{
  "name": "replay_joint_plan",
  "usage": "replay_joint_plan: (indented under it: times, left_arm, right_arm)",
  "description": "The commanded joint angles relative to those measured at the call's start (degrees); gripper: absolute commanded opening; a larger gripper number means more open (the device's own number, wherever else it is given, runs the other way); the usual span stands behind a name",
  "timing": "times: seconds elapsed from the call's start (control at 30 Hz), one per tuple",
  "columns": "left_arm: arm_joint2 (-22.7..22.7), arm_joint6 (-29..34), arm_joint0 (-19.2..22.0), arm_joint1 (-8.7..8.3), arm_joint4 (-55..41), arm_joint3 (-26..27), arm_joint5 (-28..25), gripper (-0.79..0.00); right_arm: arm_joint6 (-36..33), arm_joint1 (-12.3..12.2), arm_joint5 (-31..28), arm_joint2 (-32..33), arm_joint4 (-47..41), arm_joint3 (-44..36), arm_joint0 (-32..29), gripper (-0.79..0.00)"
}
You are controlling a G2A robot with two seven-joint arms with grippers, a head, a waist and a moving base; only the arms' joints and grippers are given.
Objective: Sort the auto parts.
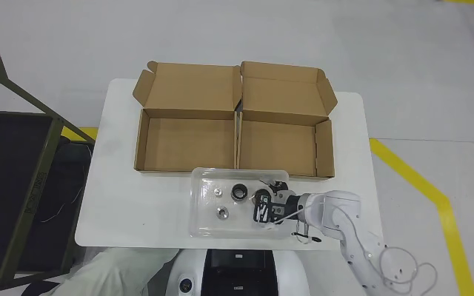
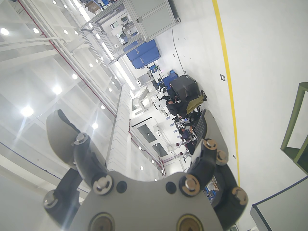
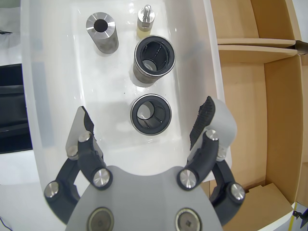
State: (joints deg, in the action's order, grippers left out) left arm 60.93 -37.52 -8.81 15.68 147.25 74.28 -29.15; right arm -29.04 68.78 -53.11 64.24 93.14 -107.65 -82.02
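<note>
A clear plastic tray (image 1: 195, 222) sits at the table's front and holds several metal parts. In the right wrist view, a black-lined bearing sleeve (image 3: 151, 114) stands upright on the tray floor (image 3: 110, 92). My right gripper (image 3: 146, 115) is open just above it, one finger on each side, not touching. Farther along the tray stand a second bearing sleeve (image 3: 154, 60), a steel cylinder with a bore (image 3: 102, 33) and a small stud (image 3: 144, 21). From above, the right gripper (image 1: 266, 209) is over the tray's right half. My left gripper (image 2: 131, 121) is open, holds nothing and points level out at the room.
Two open cardboard boxes stand side by side behind the tray, the left box (image 1: 189, 144) and the right box (image 1: 285, 148), both with bare floors and flaps folded back. Their walls (image 3: 240, 85) run close beside the tray. A dark frame (image 1: 29, 177) stands left of the table.
</note>
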Motion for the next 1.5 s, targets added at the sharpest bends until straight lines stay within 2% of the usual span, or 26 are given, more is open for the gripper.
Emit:
replay_joint_plan:
  times: [0.0, 0.33, 1.03, 1.13, 1.27, 1.47]
  left_arm:
    - [0.0, 0.0, 0.0, 0.0, 0.0, 0.0, 0.0, 0.0]
    - [0.0, 0.0, 0.0, 0.0, 0.0, 0.0, 0.0, 0.0]
    - [0.0, 0.0, 0.0, 0.0, 0.0, 0.0, 0.0, 0.0]
    - [0.0, 0.0, 0.0, 0.0, 0.0, 0.0, 0.0, 0.0]
    - [0.0, 0.0, 0.0, 0.0, 0.0, 0.0, 0.0, 0.0]
    - [0.0, 0.0, 0.0, 0.0, 0.0, 0.0, 0.0, 0.0]
  right_arm:
    - [-0.2, 0.0, 0.6, -0.3, 0.3, 0.4, 0.4, 0.0]
    - [-0.7, -0.4, 2.2, -1.6, 1.4, 2.3, 1.5, -0.034]
    - [-2.9, -0.8, 2.6, -3.8, -0.7, 5.3, 3.8, -0.197]
    - [-3.1, -0.9, 2.5, -4.2, -1.2, 5.7, 4.1, -0.256]
    - [-3.5, -0.9, 2.6, -4.9, -1.7, 6.3, 4.7, -0.394]
    - [-3.9, -1.0, 3.0, -5.5, -2.3, 6.6, 5.2, -0.48]
